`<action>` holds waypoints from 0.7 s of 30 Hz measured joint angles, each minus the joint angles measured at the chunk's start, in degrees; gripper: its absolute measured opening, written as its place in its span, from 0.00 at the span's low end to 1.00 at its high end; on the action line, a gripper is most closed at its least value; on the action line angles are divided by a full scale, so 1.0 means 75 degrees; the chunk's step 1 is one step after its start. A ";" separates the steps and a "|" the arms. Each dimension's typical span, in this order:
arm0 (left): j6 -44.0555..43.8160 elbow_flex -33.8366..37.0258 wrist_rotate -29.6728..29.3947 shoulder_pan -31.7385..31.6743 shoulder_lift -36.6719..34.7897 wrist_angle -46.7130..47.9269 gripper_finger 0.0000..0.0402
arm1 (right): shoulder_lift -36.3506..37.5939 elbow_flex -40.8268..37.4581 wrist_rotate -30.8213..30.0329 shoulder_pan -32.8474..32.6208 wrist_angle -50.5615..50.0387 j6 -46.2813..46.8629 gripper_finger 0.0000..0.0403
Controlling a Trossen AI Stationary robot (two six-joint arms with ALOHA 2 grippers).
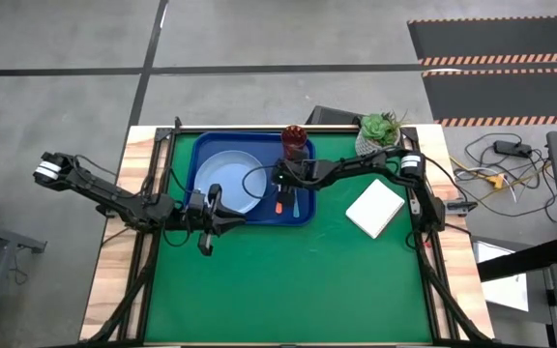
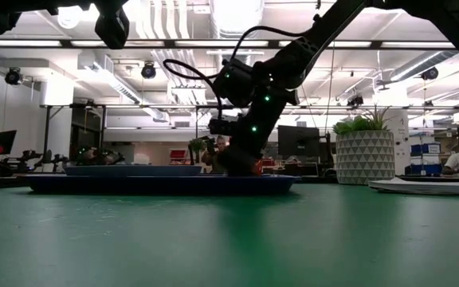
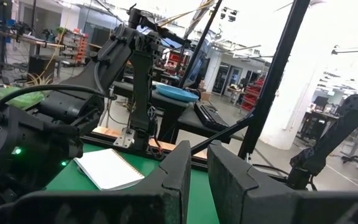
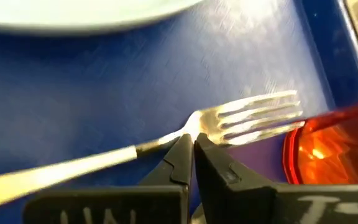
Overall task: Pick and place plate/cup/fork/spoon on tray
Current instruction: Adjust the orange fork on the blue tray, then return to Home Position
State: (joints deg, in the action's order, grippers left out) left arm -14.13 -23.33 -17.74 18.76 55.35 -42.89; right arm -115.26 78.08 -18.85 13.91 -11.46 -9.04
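The dark-blue tray (image 1: pixel 307 215) lies at the table's far middle. On it rest the pale-blue plate (image 1: pixel 228 184), the red-brown cup (image 1: pixel 294 141) at the far right corner, the orange-handled fork (image 1: pixel 279 203) and, beside it, the spoon (image 1: pixel 295 204). My right gripper (image 1: pixel 280 178) is shut and low over the tray. In its wrist view its fingertips (image 4: pixel 192 144) stand at the fork's neck (image 4: pixel 166 140), with the tines (image 4: pixel 260 115) toward the cup (image 4: pixel 334 149). My left gripper (image 1: pixel 206 224) hovers by the tray's near left edge, open by a narrow gap (image 3: pixel 199 174) and empty. My right gripper points down at the fork's neck (image 4: pixel 166 140), between tines and handle, with its fingers shut. The fork lies flat on the tray floor and runs across the line of the fingers, not between them. I cannot tell whether the fingertips touch it.
A white pot with a green plant (image 1: pixel 380 133) stands at the far right, also in the low view (image 2: pixel 365 155). A white notebook (image 1: pixel 375 208) lies right of the tray. Open green mat (image 1: pixel 288 290) lies toward the near edge.
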 joint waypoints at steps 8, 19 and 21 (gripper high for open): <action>0.0006 0.0003 0.0000 0.0000 0.0000 0.0009 0.09 | 0.0170 -0.0003 -0.0047 -0.0032 -0.0192 0.0211 0.02; 0.0018 0.0003 -0.0002 0.0000 -0.0082 0.0032 0.09 | 0.1685 -0.0553 -0.0011 -0.1253 -0.0262 0.0343 0.02; 0.0113 0.0003 0.0019 0.0008 -0.0202 0.0208 0.09 | 0.2073 -0.0988 0.0077 -0.1526 -0.0062 0.0287 0.02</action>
State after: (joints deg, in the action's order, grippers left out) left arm -13.29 -23.31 -17.59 18.82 53.84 -41.33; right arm -99.72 70.67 -18.27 2.46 -11.92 -6.89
